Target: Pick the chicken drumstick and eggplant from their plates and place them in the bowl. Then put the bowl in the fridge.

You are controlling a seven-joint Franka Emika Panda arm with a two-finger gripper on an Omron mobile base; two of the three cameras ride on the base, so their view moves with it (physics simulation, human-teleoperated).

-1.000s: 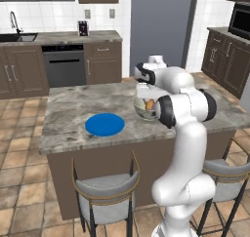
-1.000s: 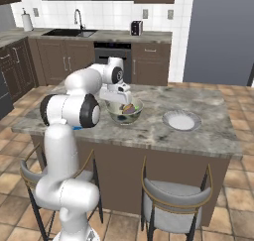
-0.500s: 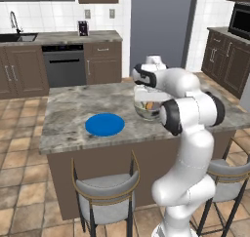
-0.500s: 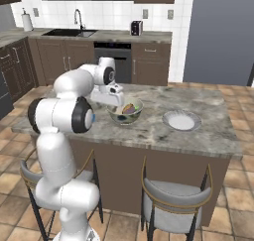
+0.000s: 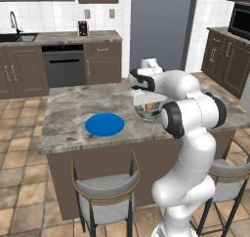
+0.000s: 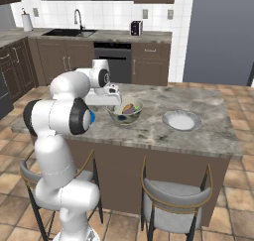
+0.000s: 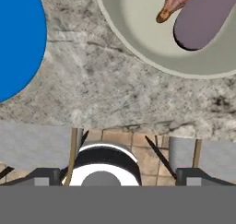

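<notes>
The pale grey-green bowl (image 6: 125,111) (image 5: 148,109) (image 7: 147,43) stands on the stone island. In it lie the purple eggplant (image 7: 203,20) (image 6: 127,108) and the golden chicken drumstick (image 7: 171,4) (image 5: 152,106). The flat blue plate (image 5: 104,125) (image 7: 18,34) lies bare to one side of it. My gripper (image 7: 117,174) (image 6: 105,100) (image 5: 141,98) hangs open and holds nothing, over the counter between the blue plate and the bowl, close to the bowl's rim. The slate-blue fridge (image 5: 161,26) (image 6: 223,31) stands shut behind the island.
A white plate (image 6: 181,120) sits on the island beyond the bowl. Two grey-seated stools (image 5: 105,194) (image 6: 173,208) stand at the island's near edge. Dark cabinets, an oven (image 5: 65,65) and a sink counter (image 6: 69,32) line the back wall.
My open gripper has slid off the bowl toward the blue plate and dipped slightly. The arm's elbow has swung out toward the stools. Bowl and plates have not moved.
</notes>
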